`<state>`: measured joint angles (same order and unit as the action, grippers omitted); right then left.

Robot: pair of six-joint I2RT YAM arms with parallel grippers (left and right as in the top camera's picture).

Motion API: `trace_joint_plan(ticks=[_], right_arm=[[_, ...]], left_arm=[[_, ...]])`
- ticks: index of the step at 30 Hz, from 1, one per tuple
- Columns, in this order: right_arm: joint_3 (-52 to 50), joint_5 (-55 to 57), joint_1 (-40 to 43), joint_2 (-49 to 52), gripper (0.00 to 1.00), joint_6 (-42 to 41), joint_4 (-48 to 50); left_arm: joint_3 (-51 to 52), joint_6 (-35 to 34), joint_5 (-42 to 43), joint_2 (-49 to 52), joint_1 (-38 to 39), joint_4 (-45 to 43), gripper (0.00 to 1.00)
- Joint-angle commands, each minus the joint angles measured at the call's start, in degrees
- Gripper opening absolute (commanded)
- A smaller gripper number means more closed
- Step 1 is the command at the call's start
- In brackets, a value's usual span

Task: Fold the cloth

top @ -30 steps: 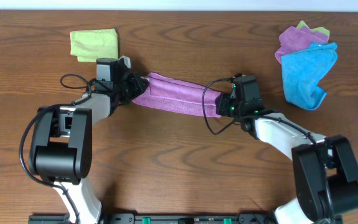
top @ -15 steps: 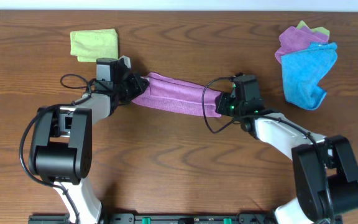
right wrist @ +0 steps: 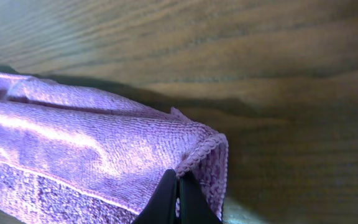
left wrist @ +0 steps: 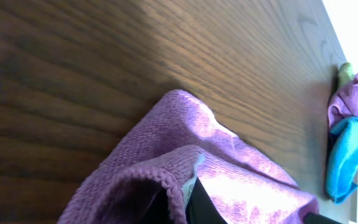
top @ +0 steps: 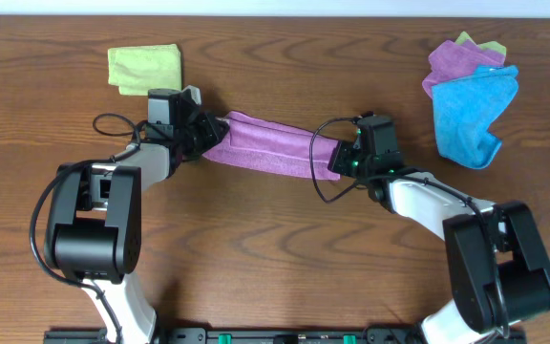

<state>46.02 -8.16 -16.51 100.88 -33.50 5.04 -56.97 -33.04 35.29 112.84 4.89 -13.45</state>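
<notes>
A purple cloth [top: 267, 148] lies stretched in a long folded strip across the middle of the wooden table. My left gripper [top: 208, 134] is shut on its left end; in the left wrist view the cloth [left wrist: 229, 168] wraps over the fingers [left wrist: 188, 199] with its hem and a white tag pinched. My right gripper [top: 337, 161] is shut on the right end; in the right wrist view the fingers [right wrist: 178, 196] pinch the stitched corner of the cloth [right wrist: 92, 149].
A folded yellow-green cloth [top: 145, 67] lies at the back left. A pile of blue, purple and green cloths [top: 471, 96] lies at the back right, also seen in the left wrist view [left wrist: 350, 137]. Cables run by both wrists.
</notes>
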Motion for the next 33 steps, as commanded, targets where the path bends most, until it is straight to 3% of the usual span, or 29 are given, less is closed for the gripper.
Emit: trace_joint_plan(ticks=[1, 18, 33], right_arm=[[1.6, -0.2, 0.7, -0.7, 0.01, 0.3, 0.8], [4.5, 6.3, 0.8, -1.2, 0.01, 2.3, 0.5], [4.5, 11.6, 0.7, -1.1, 0.01, 3.7, 2.3]], left_arm=[[-3.5, -0.3, 2.2, 0.5, -0.4, -0.1, 0.06], [-7.7, 0.3, -7.0, 0.5, -0.3, 1.2, 0.06], [-7.8, 0.2, -9.2, 4.0, 0.8, -5.4, 0.06]])
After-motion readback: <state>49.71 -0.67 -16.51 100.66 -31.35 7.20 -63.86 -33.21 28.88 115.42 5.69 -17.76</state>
